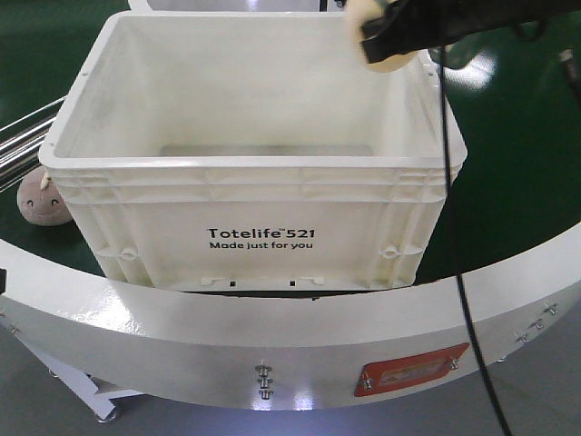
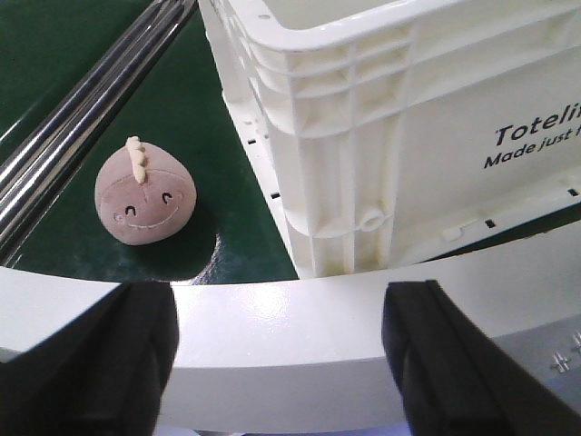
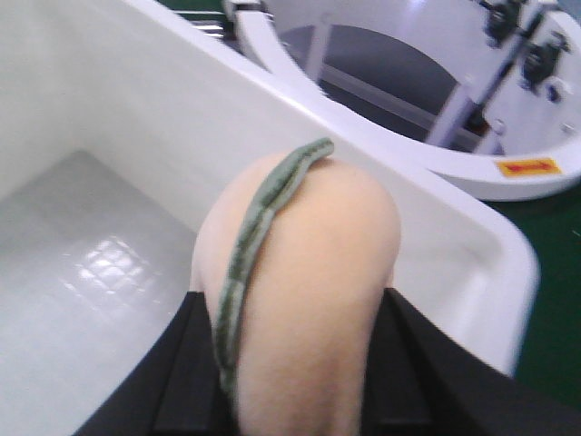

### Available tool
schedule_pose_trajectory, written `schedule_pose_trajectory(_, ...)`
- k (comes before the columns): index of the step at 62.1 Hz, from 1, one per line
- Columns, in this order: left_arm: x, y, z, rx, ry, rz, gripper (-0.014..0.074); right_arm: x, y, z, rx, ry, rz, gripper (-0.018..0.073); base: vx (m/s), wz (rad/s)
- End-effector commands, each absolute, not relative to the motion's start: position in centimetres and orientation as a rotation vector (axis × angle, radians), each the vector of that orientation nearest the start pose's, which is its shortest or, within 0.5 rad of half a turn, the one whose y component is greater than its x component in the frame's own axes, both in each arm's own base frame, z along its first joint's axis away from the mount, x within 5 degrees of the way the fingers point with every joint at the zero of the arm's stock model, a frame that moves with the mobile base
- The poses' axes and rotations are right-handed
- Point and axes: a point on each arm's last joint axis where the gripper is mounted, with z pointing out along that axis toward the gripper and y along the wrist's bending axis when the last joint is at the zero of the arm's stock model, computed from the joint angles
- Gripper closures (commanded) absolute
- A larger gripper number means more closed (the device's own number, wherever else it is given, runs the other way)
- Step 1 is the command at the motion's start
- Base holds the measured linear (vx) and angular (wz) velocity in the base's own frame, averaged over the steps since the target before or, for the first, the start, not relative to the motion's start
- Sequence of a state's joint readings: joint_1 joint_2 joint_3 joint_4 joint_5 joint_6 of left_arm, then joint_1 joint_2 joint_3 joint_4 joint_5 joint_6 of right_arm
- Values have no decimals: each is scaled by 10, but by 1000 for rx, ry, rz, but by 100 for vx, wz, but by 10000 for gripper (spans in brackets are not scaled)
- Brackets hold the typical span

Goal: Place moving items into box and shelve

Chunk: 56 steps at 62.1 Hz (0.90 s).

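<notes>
The white box [image 1: 254, 195] printed "Totelife 521" stands on the green surface, and its inside shows nothing in it. My right gripper [image 1: 386, 36] hovers over the box's back right corner, shut on a pale orange plush toy [image 3: 304, 291] with a green leaf strip; in the right wrist view both black fingers press its sides above the box wall [image 3: 272, 118]. A pinkish plush toy [image 2: 143, 197] with a stitched smile lies on the green surface left of the box [image 2: 381, 118], also visible as the pinkish plush toy [image 1: 44, 197]. My left gripper [image 2: 281, 354] is open and holds nothing, high on the near side of the white curved rail.
A white curved rail [image 1: 272, 336] runs in front of the box. Metal rods [image 2: 82, 118] lie diagonally at the left beyond the pink toy. A black cable [image 1: 454, 227] hangs down past the box's right side. Green floor [image 1: 526, 163] spreads to the right.
</notes>
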State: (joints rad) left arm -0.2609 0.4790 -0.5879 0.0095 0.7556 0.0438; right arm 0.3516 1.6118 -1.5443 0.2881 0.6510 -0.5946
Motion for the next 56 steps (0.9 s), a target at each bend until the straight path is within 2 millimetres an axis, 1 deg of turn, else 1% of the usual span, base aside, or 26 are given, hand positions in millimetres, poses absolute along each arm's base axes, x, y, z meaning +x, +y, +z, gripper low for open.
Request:
schedule_pose_trajectory(1,88,-23,325,320,2019,-128,4,336,164,405,-840,1842,200,181,0,0)
schedule_pose_trajectory(5,88,-23,325,320,2018,-128,4,336,179,398,-875,1840,221,104,0,0)
schedule_pose_trajectory(10,88,-23,325,320,2014,-128,4,339,188,391,-888,1840,230,8,0,0)
schedule_pose_trajectory(15,88,-24,326,316,2007,-130,4,342,189,388,-867,1853,245,-86,0,0)
schedule_pose_trajectory(21,89,-24,326,313,2000,-135,4,339,186,393,-822,1862,263,-144,0,0)
schedule_pose_trajectory(27,89,-24,326,307,2003,-138,4,331,180,405,-767,1861,259,-141,0,0)
schedule_pose_trajectory(33,91,-23,328,271,2043,-137,-1,316,166,421,-681,1907,239,-123,0,0)
schedule_pose_trajectory(36,94,-21,334,228,2079,-121,-2,305,156,428,-636,1959,211,-113,0,0)
schedule_pose_trajectory(41,106,-16,345,171,2162,-28,-2,286,139,436,-552,2043,158,-99,0,0)
schedule_pose_trajectory(44,115,-14,352,154,2182,38,-1,274,132,435,-542,2052,146,-93,0,0)
schedule_pose_trajectory(48,131,-12,359,138,2214,133,0,255,123,427,-543,2048,149,-82,0,0)
schedule_pose_trajectory(52,146,-10,361,144,2247,222,0,238,114,420,-548,2035,150,-71,0,0)
schedule_pose_trajectory(53,153,-11,361,139,2262,245,0,233,112,418,-550,2030,150,-69,0,0)
schedule_pose_trajectory(56,163,-11,361,141,2282,280,2,222,106,415,-557,2020,147,-59,0,0)
